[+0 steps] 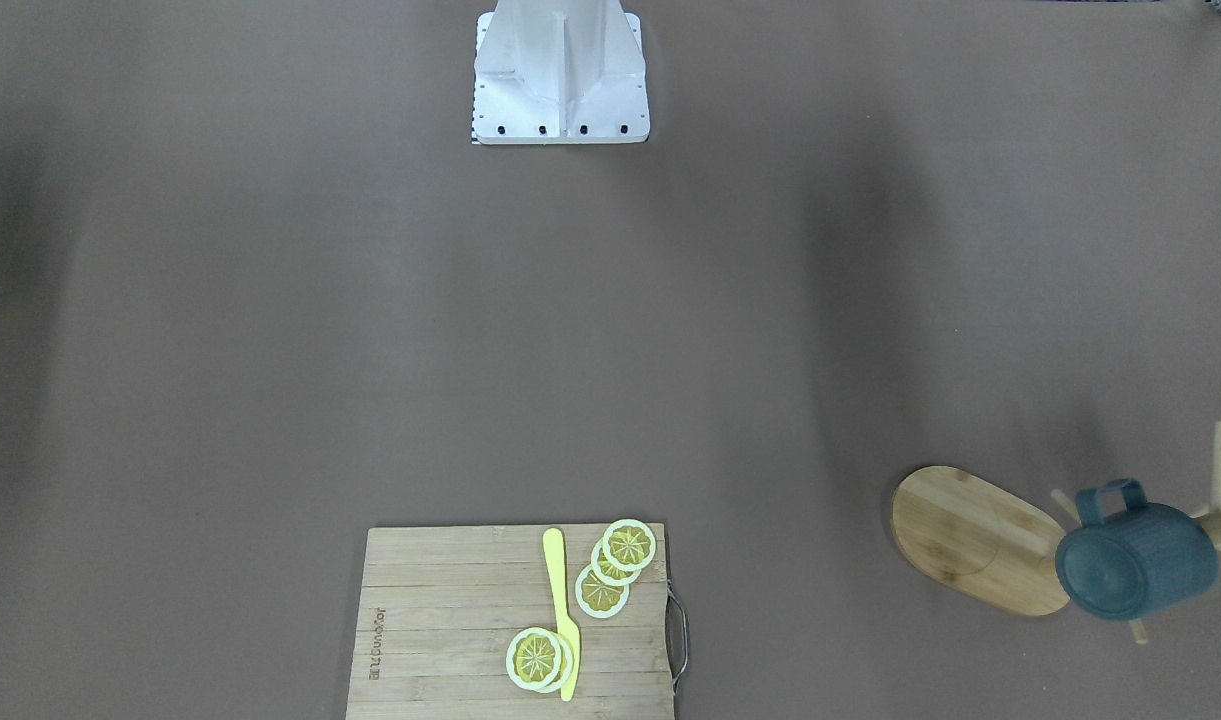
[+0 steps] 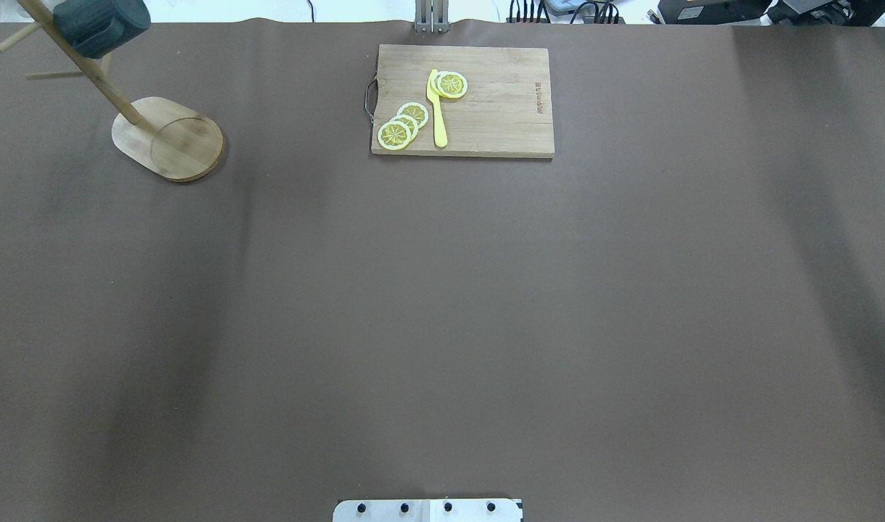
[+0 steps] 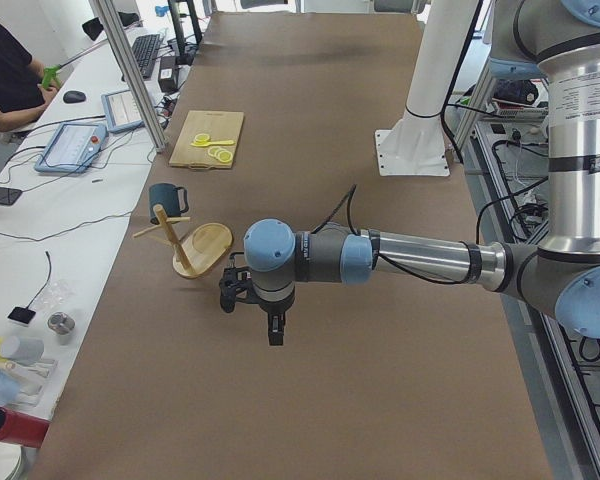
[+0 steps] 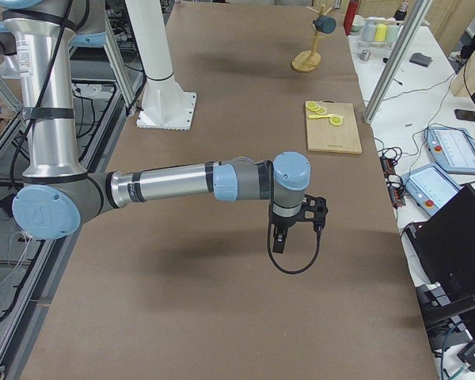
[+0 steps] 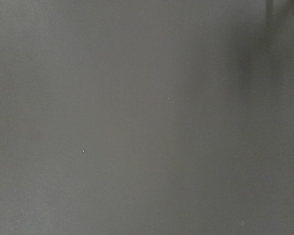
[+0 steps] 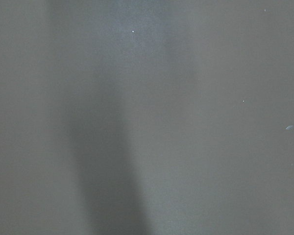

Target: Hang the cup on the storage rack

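The dark teal cup (image 1: 1135, 560) hangs by its handle on a peg of the bamboo storage rack (image 1: 970, 535), at the table's far left corner in the overhead view, where the cup (image 2: 101, 22) sits high on the rack's pole (image 2: 170, 138). No gripper touches it. My left gripper (image 3: 270, 325) hangs over bare table, a short way from the rack (image 3: 205, 245), fingers pointing down. My right gripper (image 4: 279, 241) hangs over bare table far from the rack (image 4: 305, 62). Both show only in the side views, so I cannot tell whether they are open or shut. Both wrist views show brown table, the left one also a sliver of the rack's base.
A rectangular bamboo cutting board (image 2: 500, 109) lies at the far middle edge with lemon slices (image 2: 402, 125) and a yellow knife (image 2: 437, 109) on it. The robot's white base (image 1: 560, 80) stands at the near edge. An operator (image 3: 5, 70) sits beyond the table's far side.
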